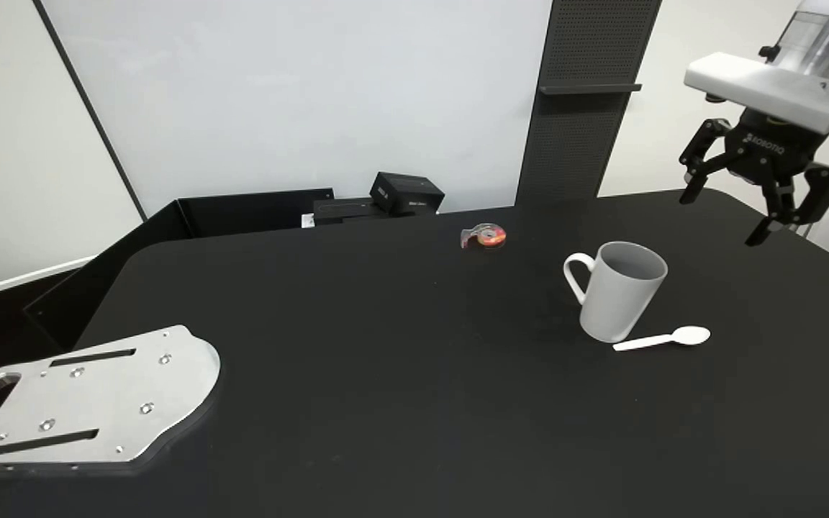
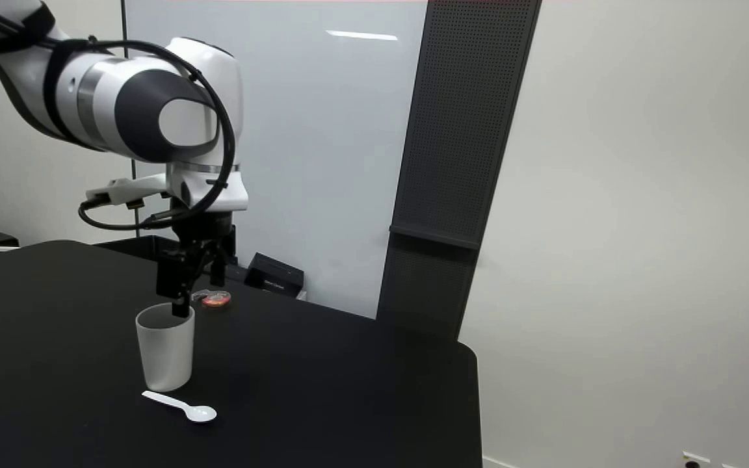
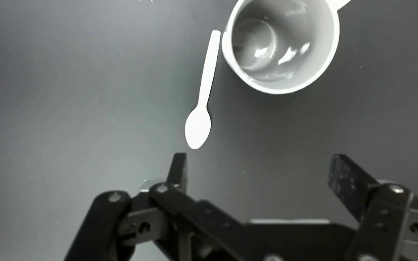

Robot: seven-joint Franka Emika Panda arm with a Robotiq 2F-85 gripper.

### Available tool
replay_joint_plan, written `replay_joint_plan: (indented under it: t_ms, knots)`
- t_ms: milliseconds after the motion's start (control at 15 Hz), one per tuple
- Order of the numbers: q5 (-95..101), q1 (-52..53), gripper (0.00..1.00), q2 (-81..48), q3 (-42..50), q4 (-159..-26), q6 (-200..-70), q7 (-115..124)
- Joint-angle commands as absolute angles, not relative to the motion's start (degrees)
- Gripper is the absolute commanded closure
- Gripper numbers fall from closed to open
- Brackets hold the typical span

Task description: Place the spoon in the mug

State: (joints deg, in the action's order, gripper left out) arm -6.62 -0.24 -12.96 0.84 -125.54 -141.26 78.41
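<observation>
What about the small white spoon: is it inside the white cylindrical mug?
No; in the wrist view, the spoon lies on the dark tabletop beside the mug.

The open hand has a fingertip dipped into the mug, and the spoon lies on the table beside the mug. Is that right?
The dip is wrong: the wrist view shows both fingertips outside the mug, clear of it. The hand is open, and the spoon does lie on the table beside the mug.

"ROBOTIQ" on housing (image 1: 766,150) above fingers (image 1: 693,189); blk box (image 1: 409,193) txt illeg.
</observation>
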Motion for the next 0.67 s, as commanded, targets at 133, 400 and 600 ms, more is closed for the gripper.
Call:
replay_joint_plan:
  t_ms: [133,400,600]
  knots:
    - [-7.28,1.19,0.00,-17.10,2.09,-124.42,-144.41,79.17]
    - [-7.28,1.85,0.00,-19.96,2.59,-123.88,-145.23,79.58]
    - [-7.25,2.29,0.00,-21.60,3.16,-123.77,-145.85,79.74]
